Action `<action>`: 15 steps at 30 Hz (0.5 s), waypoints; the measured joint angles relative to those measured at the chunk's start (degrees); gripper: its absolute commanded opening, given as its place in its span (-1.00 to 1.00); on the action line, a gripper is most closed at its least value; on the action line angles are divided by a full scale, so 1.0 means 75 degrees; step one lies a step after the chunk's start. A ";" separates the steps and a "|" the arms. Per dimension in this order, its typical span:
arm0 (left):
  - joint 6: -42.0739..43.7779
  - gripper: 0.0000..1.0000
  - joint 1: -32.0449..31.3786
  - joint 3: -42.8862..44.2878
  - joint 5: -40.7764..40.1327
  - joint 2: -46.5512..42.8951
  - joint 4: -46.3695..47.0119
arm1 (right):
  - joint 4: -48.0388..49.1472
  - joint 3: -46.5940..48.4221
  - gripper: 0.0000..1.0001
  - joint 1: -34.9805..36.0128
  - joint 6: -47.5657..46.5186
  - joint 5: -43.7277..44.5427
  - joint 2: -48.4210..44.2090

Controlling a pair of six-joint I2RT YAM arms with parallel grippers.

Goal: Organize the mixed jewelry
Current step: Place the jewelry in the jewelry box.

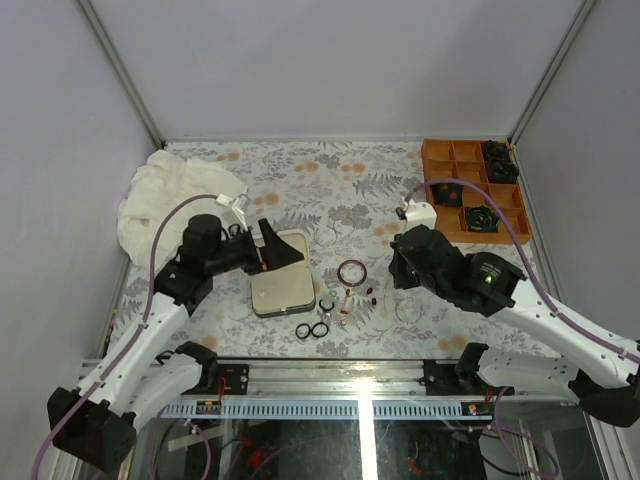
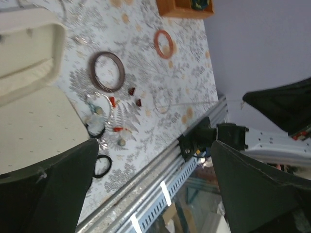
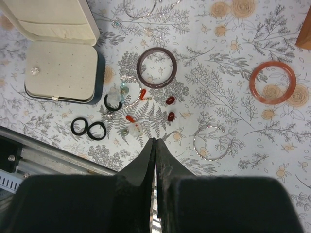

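The loose jewelry lies on the floral tablecloth right of the open navy case (image 1: 283,282). A dark brown bangle (image 1: 351,272) (image 3: 157,67) lies above two black rings (image 1: 311,330) (image 3: 88,129), small red beads (image 3: 170,108) and a third black ring (image 3: 112,102). An orange bangle (image 3: 272,82) (image 2: 164,43) and a thin silver hoop (image 3: 213,142) lie further right. My left gripper (image 1: 270,245) (image 2: 155,194) is open and empty, over the case's lid. My right gripper (image 1: 400,265) (image 3: 155,141) is shut and empty, hovering just right of the pile.
An orange divided tray (image 1: 440,165) with black rosettes stands at the back right. A white cloth (image 1: 175,195) is bunched at the back left. Another silver hoop (image 1: 328,235) lies just right of the case's lid. The metal rail (image 1: 340,380) runs along the near edge.
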 measured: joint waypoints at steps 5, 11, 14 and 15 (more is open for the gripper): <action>-0.0259 0.93 -0.0874 -0.0254 0.0029 -0.0041 0.0562 | -0.0224 0.0417 -1.00 0.0000 -0.0157 -0.0009 -0.0093; -0.0388 0.76 -0.1818 -0.0256 -0.0560 -0.0055 0.1043 | -0.0332 0.0793 -1.00 0.0000 -0.0321 -0.0015 -0.0105; -0.0382 0.68 -0.2553 -0.0259 -0.1204 -0.0035 0.1174 | -0.0358 0.0874 -1.00 0.0000 -0.0385 -0.0015 -0.0090; -0.0373 0.63 -0.2850 -0.0265 -0.1469 -0.0023 0.1236 | -0.0364 0.0889 -1.00 0.0000 -0.0399 -0.0017 -0.0073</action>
